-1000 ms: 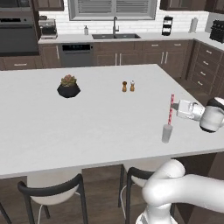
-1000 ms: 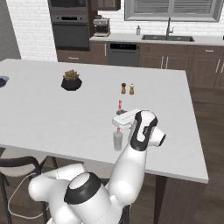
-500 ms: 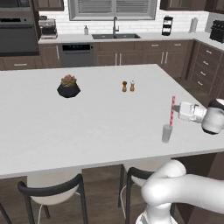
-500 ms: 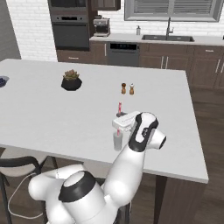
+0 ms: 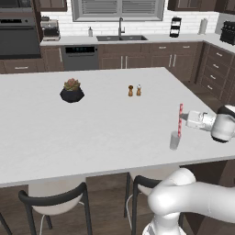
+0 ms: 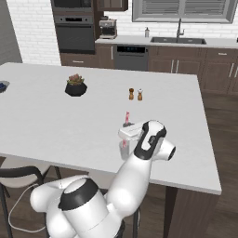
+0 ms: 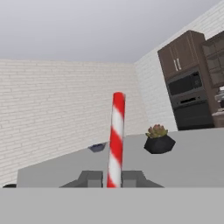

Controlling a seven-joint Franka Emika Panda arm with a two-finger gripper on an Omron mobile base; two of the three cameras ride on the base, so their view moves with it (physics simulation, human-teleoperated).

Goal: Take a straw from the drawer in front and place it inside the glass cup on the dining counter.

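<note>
White dining counter (image 5: 92, 124) in dark-cabinet kitchen, potted succulent (image 5: 72, 90) and shakers (image 5: 134, 90) on it; gripper (image 7: 112, 178) clamped on straw (image 5: 180, 120) over glass cup (image 5: 174, 140).

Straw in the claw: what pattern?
Red and white stripes on the thin straight straw, clearest in the hand view.

The straw (image 5: 180, 120), thin with red and white stripes, stands almost upright with its lower end inside the glass cup (image 5: 174, 140), rising well above the rim. The cup is a small clear, greyish tumbler standing upright near the front edge of the wide white tabletop (image 5: 92, 124), toward its right end. In the hand view the straw (image 7: 116, 140) rises between the two fingers (image 7: 91, 179).
</note>
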